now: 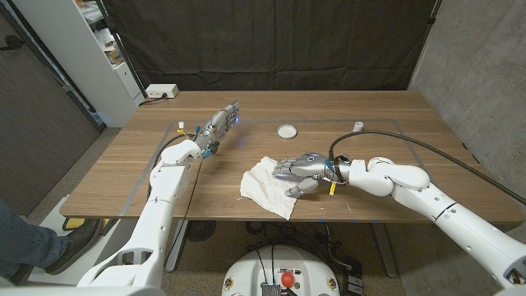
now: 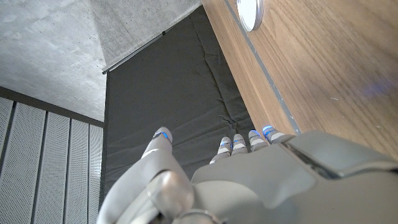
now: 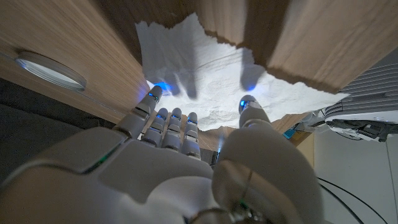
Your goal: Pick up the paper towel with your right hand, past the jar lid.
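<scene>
**Right hand poised over the towel**

Near the table's (image 1: 394, 123) front edge lay the crumpled towel (image 1: 265, 187), with the lid (image 1: 287, 131) well apart from it toward the far side. The right hand (image 1: 302, 170) hovered at the towel's right edge, fingers (image 3: 169, 121) spread and thumb (image 3: 251, 107) apart from them, holding nothing; whether the tips touched the paper could not be told. The left hand (image 1: 217, 125) stood off near the far left, fingers straight, empty.

To do the grasp well, the hand probably needed to lower until fingers and thumb straddled a raised fold, then close slowly so the paper bunched between them instead of sliding. A pinch at the very edge risked tearing or slipping. The lift should likely go straight up, clear of the lid.
</scene>
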### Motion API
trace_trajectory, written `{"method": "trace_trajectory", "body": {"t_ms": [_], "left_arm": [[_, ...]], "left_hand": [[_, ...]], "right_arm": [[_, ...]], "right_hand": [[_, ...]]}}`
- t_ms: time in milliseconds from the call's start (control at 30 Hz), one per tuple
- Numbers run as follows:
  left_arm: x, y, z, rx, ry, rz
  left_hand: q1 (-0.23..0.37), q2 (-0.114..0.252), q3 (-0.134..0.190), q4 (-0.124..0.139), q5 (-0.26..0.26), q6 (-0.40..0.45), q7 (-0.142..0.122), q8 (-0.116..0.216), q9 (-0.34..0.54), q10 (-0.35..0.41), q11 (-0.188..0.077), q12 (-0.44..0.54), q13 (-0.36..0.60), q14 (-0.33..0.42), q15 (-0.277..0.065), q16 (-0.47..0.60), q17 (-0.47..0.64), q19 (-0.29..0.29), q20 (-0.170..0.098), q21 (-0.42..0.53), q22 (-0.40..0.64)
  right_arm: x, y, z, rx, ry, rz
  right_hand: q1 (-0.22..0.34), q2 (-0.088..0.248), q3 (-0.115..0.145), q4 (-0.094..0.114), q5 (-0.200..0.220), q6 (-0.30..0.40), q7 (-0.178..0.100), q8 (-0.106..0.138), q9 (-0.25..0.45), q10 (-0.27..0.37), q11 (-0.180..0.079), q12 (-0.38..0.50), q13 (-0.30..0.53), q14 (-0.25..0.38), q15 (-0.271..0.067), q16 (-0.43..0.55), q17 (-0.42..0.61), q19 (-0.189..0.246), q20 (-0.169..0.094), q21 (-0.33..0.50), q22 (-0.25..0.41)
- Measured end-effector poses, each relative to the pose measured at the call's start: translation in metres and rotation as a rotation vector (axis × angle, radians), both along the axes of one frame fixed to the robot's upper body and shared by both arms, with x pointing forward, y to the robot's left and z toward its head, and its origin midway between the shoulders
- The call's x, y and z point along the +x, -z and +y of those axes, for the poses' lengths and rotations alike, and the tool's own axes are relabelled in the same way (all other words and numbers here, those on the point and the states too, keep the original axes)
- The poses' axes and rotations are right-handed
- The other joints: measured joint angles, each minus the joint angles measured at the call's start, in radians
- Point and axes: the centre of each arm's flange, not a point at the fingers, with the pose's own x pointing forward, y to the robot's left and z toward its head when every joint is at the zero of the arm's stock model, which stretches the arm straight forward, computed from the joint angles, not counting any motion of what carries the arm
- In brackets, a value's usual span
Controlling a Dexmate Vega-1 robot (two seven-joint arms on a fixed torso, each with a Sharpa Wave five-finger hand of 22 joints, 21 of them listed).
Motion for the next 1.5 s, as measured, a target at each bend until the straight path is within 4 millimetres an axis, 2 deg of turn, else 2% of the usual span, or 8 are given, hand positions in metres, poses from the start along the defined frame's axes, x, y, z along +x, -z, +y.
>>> {"method": "trace_trajectory", "body": {"t_ms": [633,800,967,1267,1333,1500], "left_arm": [[0.007,0.000,-0.003,-0.004,0.012,0.006],[0.007,0.000,-0.002,-0.005,0.013,0.005],[0.006,0.001,0.000,-0.008,0.012,0.005],[0.003,0.003,0.005,-0.016,0.009,0.000],[0.002,0.004,0.006,-0.020,0.009,-0.001],[0.001,0.007,0.009,-0.029,0.007,0.000]], "left_hand": [[-0.004,0.004,-0.003,-0.003,0.000,0.000,0.000,0.000,0.000,0.000,0.000,0.000,0.000,0.000,0.000,0.000,0.000,-0.005,0.005,0.000,0.000],[-0.004,0.004,-0.003,-0.003,0.000,0.000,0.000,0.000,0.000,0.000,0.000,0.000,0.000,0.000,0.000,0.000,0.000,-0.005,0.005,0.000,0.000],[-0.004,0.004,-0.003,-0.003,0.000,0.000,0.000,0.000,0.000,-0.003,-0.003,0.000,0.000,0.000,0.000,0.000,0.000,-0.001,0.009,0.000,0.000],[-0.004,0.004,-0.003,-0.003,0.000,0.000,0.000,0.000,0.000,-0.004,-0.005,0.000,0.000,0.000,0.000,0.000,0.000,-0.001,0.009,0.000,0.000],[-0.004,0.004,-0.003,-0.003,0.000,0.000,0.000,0.000,0.000,-0.001,-0.008,0.000,0.000,0.000,0.000,0.000,0.000,-0.001,0.009,0.000,0.000],[-0.004,0.004,-0.003,-0.003,0.000,0.000,0.000,0.000,0.000,0.000,-0.008,0.000,0.000,0.000,0.000,0.000,0.000,-0.001,0.009,0.000,0.000]], "right_arm": [[0.005,0.005,-0.004,-0.051,0.055,0.045],[0.006,0.006,-0.004,-0.063,0.063,0.051],[0.006,0.008,-0.004,-0.083,0.074,0.052],[0.009,0.011,-0.002,-0.111,0.092,0.044],[0.009,0.011,-0.001,-0.116,0.092,0.042],[0.011,0.012,0.001,-0.123,0.096,0.040]], "right_hand": [[0.000,0.000,0.000,0.000,-0.004,0.000,0.000,0.000,0.000,0.000,0.000,0.000,0.000,0.004,0.004,0.000,0.000,0.000,0.000,-0.008,0.000],[0.004,0.004,0.000,0.000,-0.006,0.024,0.002,0.000,0.000,0.000,-0.001,0.000,0.000,0.004,0.003,0.000,0.000,0.002,0.002,-0.005,0.000],[0.004,0.004,0.000,0.000,-0.008,0.047,0.000,0.008,-0.001,0.033,0.000,0.009,0.005,0.030,-0.003,0.007,0.005,0.006,0.006,-0.002,0.000],[0.016,0.016,0.004,-0.004,-0.014,0.113,0.005,0.020,0.001,0.106,0.001,0.024,0.005,0.135,-0.005,0.049,0.014,0.092,-0.009,0.023,0.002],[0.020,0.020,0.005,-0.004,-0.019,0.120,0.002,0.020,0.002,0.117,0.001,0.029,0.005,0.152,-0.005,0.051,0.017,0.098,-0.014,0.025,0.007],[0.020,0.020,0.007,-0.001,-0.019,0.144,0.004,0.027,0.002,0.155,-0.002,0.035,0.006,0.205,-0.007,0.075,0.028,0.136,-0.009,0.037,0.008]]}}
